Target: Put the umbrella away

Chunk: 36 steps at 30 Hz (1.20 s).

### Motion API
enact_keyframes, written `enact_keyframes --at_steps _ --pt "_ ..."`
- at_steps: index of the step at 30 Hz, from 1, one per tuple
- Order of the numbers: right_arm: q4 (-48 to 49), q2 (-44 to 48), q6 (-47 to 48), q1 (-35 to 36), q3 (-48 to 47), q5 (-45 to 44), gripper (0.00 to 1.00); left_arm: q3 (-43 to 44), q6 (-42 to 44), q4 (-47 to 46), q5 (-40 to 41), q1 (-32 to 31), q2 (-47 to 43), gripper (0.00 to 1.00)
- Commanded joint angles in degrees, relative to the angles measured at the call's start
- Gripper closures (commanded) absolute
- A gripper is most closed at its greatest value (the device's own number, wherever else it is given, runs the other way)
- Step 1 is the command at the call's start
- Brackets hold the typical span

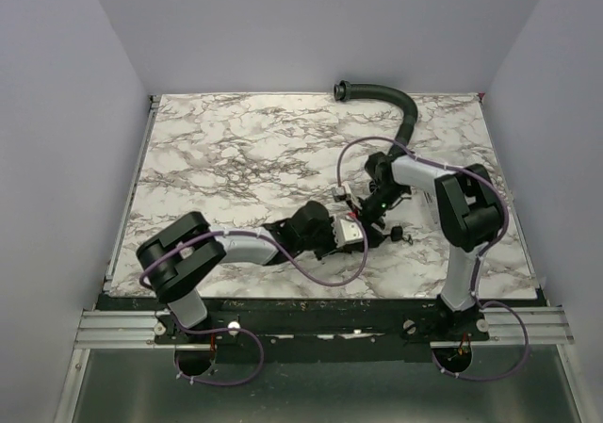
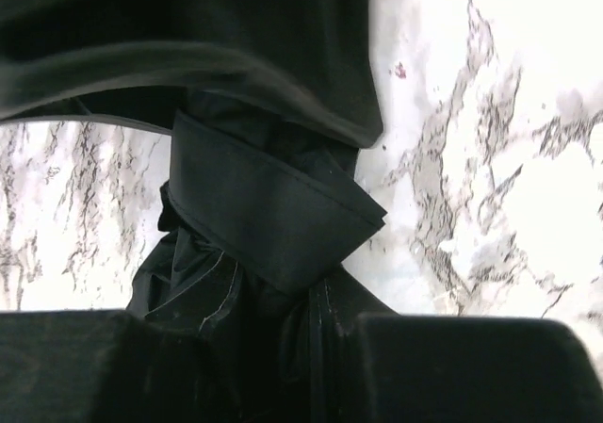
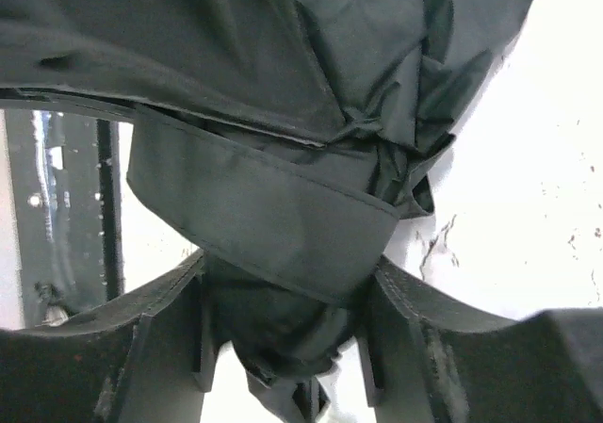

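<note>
The umbrella (image 1: 377, 221) is a short black fabric bundle held between both grippers near the table's middle right. Its small black handle end (image 1: 397, 234) sticks out to the right. In the left wrist view the bundle (image 2: 217, 282) fills the centre, with a flat fabric strap (image 2: 268, 206) wrapped around it. My left gripper (image 2: 283, 357) is shut on the fabric. In the right wrist view the strapped bundle (image 3: 264, 206) sits between my fingers, and my right gripper (image 3: 287, 333) is opening around its lower end. In the top view my left gripper (image 1: 350, 233) and right gripper (image 1: 366, 208) nearly touch.
A curved black ribbed hose (image 1: 388, 97) lies at the back right of the marble table (image 1: 236, 150). Grey walls stand on three sides. A black rail (image 1: 311, 305) runs along the near edge by the arm bases.
</note>
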State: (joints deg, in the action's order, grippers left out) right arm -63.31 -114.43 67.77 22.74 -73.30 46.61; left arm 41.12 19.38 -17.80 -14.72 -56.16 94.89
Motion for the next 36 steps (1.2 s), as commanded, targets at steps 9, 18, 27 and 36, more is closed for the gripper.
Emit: enact_keyframes --at_steps 9,18,27,36 --pt "19.2 14.9 8.5 -4.2 13.3 1.6 0.16 -4.8 -26.3 6.5 -14.6 4.3 13.1 0.98" --pt "24.9 18.7 19.0 -4.2 23.3 -0.7 0.19 -3.5 -29.1 7.7 -20.6 8.3 17.6 0.98" --pt "27.8 23.1 20.8 -4.2 28.0 -3.2 0.21 -1.6 -31.2 8.0 -24.1 9.5 21.4 0.98" --pt "28.5 23.3 20.2 -3.5 30.1 -7.4 0.81 0.1 -33.3 7.3 -25.5 10.6 20.3 0.97"
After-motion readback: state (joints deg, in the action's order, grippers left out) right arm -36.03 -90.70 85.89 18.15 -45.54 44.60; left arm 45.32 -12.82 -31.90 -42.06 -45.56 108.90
